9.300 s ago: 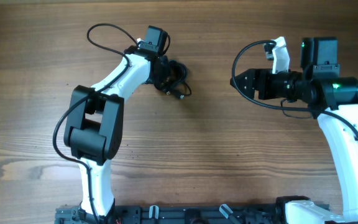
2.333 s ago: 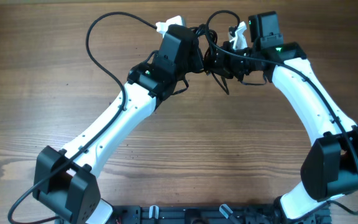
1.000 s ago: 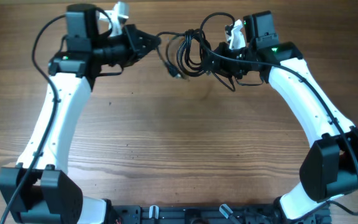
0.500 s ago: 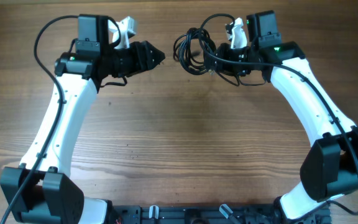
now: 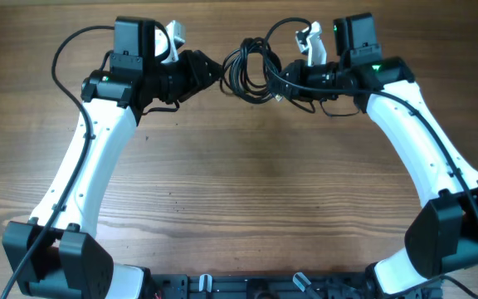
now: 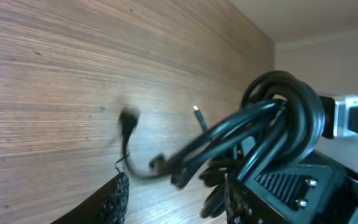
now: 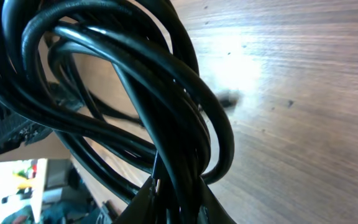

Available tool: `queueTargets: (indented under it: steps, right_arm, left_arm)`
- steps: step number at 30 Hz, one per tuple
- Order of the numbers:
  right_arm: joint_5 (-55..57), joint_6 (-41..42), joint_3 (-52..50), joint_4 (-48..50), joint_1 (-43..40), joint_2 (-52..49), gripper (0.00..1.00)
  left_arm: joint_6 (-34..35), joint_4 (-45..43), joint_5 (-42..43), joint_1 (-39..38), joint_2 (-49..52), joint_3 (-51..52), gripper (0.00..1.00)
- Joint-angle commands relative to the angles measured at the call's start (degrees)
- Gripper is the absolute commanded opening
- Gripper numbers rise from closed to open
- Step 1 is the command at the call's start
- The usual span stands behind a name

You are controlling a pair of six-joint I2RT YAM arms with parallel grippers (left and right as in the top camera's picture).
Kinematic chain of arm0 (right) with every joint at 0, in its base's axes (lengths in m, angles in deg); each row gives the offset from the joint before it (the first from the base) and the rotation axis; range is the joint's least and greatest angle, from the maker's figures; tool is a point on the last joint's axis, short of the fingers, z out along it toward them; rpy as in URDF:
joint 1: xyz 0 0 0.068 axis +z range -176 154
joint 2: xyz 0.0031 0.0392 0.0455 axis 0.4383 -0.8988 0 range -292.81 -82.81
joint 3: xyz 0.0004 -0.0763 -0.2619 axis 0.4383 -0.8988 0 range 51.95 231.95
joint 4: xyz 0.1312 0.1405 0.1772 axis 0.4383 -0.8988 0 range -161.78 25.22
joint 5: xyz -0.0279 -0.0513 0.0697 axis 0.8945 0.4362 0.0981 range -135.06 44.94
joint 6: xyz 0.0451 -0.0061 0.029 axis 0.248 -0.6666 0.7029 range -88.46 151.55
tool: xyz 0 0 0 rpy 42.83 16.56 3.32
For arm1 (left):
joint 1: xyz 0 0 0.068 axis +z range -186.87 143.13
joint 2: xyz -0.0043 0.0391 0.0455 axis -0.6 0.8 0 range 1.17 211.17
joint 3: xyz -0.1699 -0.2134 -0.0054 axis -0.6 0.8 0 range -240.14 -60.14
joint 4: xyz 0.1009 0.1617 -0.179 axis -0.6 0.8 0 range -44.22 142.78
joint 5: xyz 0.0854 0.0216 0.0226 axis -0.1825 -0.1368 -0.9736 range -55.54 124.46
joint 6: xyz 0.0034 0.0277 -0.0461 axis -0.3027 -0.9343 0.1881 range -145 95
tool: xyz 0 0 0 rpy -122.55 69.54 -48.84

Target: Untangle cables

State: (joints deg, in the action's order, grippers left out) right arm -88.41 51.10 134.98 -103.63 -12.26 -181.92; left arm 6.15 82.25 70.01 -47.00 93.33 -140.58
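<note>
The cables (image 5: 251,71) are a black bundle of tangled loops held up over the far middle of the table. My right gripper (image 5: 280,80) is shut on the bundle's right side. In the right wrist view the loops (image 7: 148,93) fill the frame and several strands are pinched at my gripper (image 7: 174,208). My left gripper (image 5: 216,73) is just left of the bundle, open and pointing at it. In the left wrist view the bundle (image 6: 263,127) hangs ahead of my gripper (image 6: 176,190), with nothing between the fingers (image 6: 115,198). A blurred plug end (image 6: 128,118) dangles below.
The wooden table (image 5: 247,183) lies bare below both arms. Thick black arm wires (image 5: 69,58) arch over the left arm, and another loops above the right wrist (image 5: 285,29). The right gripper's body (image 6: 303,186) sits close behind the bundle in the left wrist view.
My left gripper has let go of the strand it was pulling, opened, and moved up. The loops now hang together at the right gripper.
</note>
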Motion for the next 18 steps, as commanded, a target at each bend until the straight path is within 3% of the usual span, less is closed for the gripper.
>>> queueTargets:
  steps: [1,12,15,18]
  right_arm:
    - [-4.8,-1.3,1.0,0.1,-0.1,1.8,0.04]
    - [-4.7,-1.1,1.0,-2.0,-0.1,1.8,0.04]
    - [-4.7,-1.1,1.0,-2.4,-0.1,1.8,0.04]
    - [-4.8,-1.1,1.0,-2.4,-0.1,1.8,0.04]
  left_arm:
    - [-6.0,-0.1,7.1,0.0,-0.9,-0.5,0.5]
    - [-6.7,-4.9,10.1,2.5,-0.7,-0.5,0.44]
    - [-6.8,-5.2,16.7,4.8,-0.7,-0.5,0.38]
    - [-8.5,-5.1,23.1,5.0,-0.6,-0.5,0.39]
